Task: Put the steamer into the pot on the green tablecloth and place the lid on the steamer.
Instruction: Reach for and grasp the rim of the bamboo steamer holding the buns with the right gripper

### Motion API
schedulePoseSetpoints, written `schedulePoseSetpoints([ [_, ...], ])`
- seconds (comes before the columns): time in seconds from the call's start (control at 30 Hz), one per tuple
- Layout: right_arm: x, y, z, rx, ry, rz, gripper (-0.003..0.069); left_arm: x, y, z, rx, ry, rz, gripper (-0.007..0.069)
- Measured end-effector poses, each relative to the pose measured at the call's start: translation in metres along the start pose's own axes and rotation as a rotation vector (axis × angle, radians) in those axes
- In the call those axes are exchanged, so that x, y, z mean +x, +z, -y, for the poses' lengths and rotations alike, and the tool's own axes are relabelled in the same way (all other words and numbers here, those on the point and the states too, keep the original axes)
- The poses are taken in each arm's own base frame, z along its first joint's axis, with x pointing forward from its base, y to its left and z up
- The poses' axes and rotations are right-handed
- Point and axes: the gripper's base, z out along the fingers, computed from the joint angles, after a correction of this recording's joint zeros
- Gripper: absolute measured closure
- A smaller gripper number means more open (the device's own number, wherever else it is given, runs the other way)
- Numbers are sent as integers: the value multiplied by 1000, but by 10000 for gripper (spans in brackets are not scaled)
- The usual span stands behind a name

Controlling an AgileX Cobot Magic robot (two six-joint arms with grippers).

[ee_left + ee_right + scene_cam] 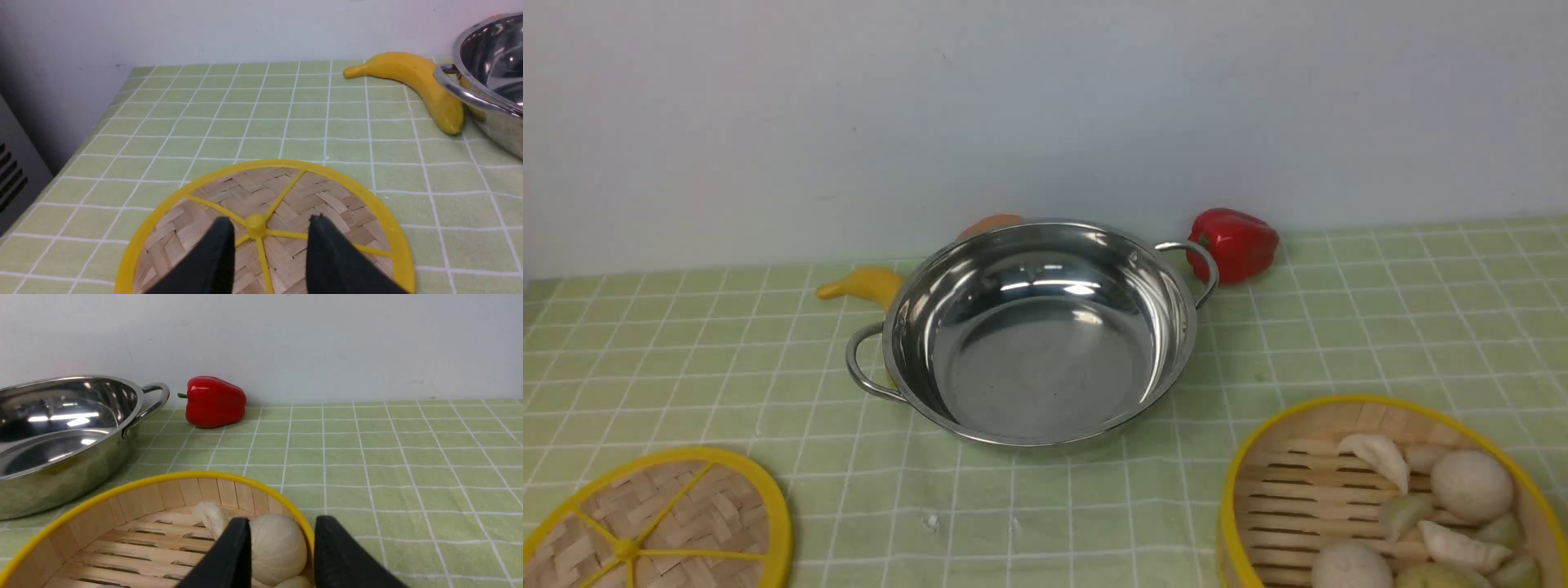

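The shiny steel pot [1037, 351] stands empty in the middle of the green tablecloth [1380, 327]. The woven lid [662, 523] lies flat at the near left. The steamer [1282, 441], holding pale buns and dumplings, sits at the near right. Neither gripper shows in the front view. In the left wrist view my left gripper [271, 228] hangs open over the lid [229, 192], its yellow knob [255, 221] between the tips and untouched. In the right wrist view my right gripper [282, 524] is open in the air, both fingers higher than the steamer's [135, 502] wall and clear of it.
A yellow banana [862, 286] lies against the pot's left rear side, close to its handle [862, 367]. A red pepper [1235, 243] rests by the right handle, near the white wall. An orange object [990, 224] peeks out behind the pot.
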Motion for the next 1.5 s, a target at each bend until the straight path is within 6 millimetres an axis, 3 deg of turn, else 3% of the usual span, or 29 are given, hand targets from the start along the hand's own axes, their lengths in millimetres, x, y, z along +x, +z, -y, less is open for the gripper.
schedulePoseSetpoints([
  [1.07,0,0,0,0,0,2,419,0,0,0,0,0,0,382],
  [1.23,-8,0,-1,-13,79,82,419,0,0,0,0,0,0,382],
  [1.3,-18,-3,-3,-26,120,116,419,0,0,0,0,0,0,382],
  [1.43,-75,-23,-14,-69,131,197,419,0,0,0,0,0,0,382],
  [1.47,-78,-23,-15,-70,131,191,419,0,0,0,0,0,0,382],
  [1.5,-96,-31,-20,-85,125,146,419,0,0,0,0,0,0,382],
])
